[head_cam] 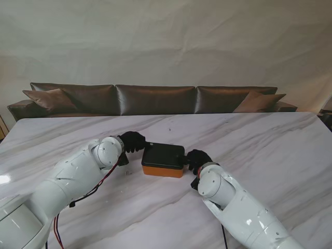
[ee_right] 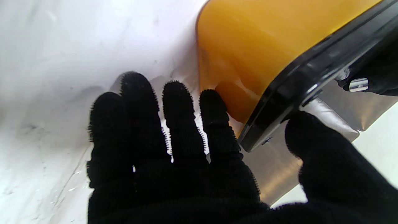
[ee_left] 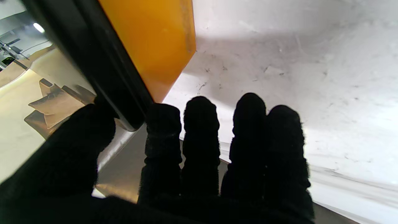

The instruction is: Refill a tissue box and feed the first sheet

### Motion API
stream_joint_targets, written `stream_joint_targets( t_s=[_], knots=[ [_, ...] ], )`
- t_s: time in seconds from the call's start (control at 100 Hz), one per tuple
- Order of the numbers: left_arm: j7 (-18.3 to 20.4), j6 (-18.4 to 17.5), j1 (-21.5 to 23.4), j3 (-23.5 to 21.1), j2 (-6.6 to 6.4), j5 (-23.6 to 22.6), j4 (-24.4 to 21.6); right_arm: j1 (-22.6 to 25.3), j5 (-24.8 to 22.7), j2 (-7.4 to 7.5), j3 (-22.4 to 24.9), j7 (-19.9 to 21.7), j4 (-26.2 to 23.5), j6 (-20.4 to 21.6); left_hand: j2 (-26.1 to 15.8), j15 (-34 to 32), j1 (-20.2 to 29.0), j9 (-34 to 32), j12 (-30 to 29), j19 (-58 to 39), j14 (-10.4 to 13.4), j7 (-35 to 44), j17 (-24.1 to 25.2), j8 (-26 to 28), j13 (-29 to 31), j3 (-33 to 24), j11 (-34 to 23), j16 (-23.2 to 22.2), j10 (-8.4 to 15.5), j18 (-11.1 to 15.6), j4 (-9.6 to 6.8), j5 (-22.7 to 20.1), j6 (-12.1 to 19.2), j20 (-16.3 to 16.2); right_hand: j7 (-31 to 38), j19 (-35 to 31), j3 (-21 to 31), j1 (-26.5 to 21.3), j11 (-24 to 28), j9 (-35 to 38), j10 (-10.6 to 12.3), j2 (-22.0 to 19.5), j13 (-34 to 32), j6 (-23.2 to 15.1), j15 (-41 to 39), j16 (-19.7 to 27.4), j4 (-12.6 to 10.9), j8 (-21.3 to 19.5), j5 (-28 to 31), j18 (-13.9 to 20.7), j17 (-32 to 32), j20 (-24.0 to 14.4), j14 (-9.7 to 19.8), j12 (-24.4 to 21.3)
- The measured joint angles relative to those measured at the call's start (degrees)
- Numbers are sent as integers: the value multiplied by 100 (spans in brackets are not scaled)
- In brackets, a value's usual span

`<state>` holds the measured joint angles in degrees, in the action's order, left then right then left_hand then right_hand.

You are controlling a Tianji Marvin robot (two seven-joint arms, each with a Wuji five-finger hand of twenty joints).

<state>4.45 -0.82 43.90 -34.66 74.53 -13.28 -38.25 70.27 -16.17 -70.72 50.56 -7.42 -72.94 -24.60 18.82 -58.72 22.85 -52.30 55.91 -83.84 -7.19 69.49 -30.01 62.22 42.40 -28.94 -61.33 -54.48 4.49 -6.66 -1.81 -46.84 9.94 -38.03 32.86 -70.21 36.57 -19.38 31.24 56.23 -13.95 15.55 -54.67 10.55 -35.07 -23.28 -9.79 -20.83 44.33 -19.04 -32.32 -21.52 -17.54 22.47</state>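
The tissue box (head_cam: 163,160) lies on the marble table (head_cam: 259,140), an orange base (head_cam: 162,171) under a black lid (head_cam: 164,154). My left hand (head_cam: 133,141) is at its left end and my right hand (head_cam: 198,160) at its right end, both touching it. In the left wrist view the thumb (ee_left: 80,137) and index finger (ee_left: 161,124) pinch the corner of the black lid (ee_left: 102,71) beside the orange wall (ee_left: 155,40). In the right wrist view the thumb (ee_right: 311,137) presses the lid's rim (ee_right: 311,71) and the index fingertip (ee_right: 214,102) touches the orange wall (ee_right: 255,40). No tissue shows.
A long dark leather sofa (head_cam: 155,98) with cushions stands behind the table's far edge. Pale wall fabric hangs behind it. Bare marble lies around the box on all sides.
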Motion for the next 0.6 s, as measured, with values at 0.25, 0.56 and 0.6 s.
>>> stream_joint_targets(
  t_s=[0.25, 0.56, 0.6],
  knots=[
    [-119, 270, 238, -35, -194, -290, -629, -11, 1, -7, -6, -17, 22, 0, 390, -337, -185, -490, 183, -18, 65, 311, -282, -303, 342, -935, -351, -300, -328, 0, -248, -562, -647, -55, 154, -7, -2, -37, 0, 2, 1, 0, -10, 138, -10, -46, -1, -33, 48, 0, -7, 0, 10, 1],
    [-280, -172, 62, 148, 14, -185, -39, -66, 55, -33, -48, -72, 114, 22, 804, -704, -656, -687, 213, -23, 65, 923, -282, -482, 363, -1495, -681, -620, -554, -1, -1087, -948, -659, -668, 164, -39, -41, -18, 0, 33, 3, 0, -50, 161, -154, -61, -1, -35, 54, 0, -34, 0, 47, 3],
    [-280, -210, 39, 170, 32, -174, 10, -71, 57, -36, -53, -79, 124, 24, 812, -762, -702, -735, 214, -25, 65, 973, -282, -589, 363, -1511, -724, -673, -598, -1, -1201, -997, -690, -804, 165, -39, -41, -16, 0, 34, 3, 0, -72, 163, -159, -62, -1, -35, 54, 0, -36, 0, 58, 3]
  ],
)
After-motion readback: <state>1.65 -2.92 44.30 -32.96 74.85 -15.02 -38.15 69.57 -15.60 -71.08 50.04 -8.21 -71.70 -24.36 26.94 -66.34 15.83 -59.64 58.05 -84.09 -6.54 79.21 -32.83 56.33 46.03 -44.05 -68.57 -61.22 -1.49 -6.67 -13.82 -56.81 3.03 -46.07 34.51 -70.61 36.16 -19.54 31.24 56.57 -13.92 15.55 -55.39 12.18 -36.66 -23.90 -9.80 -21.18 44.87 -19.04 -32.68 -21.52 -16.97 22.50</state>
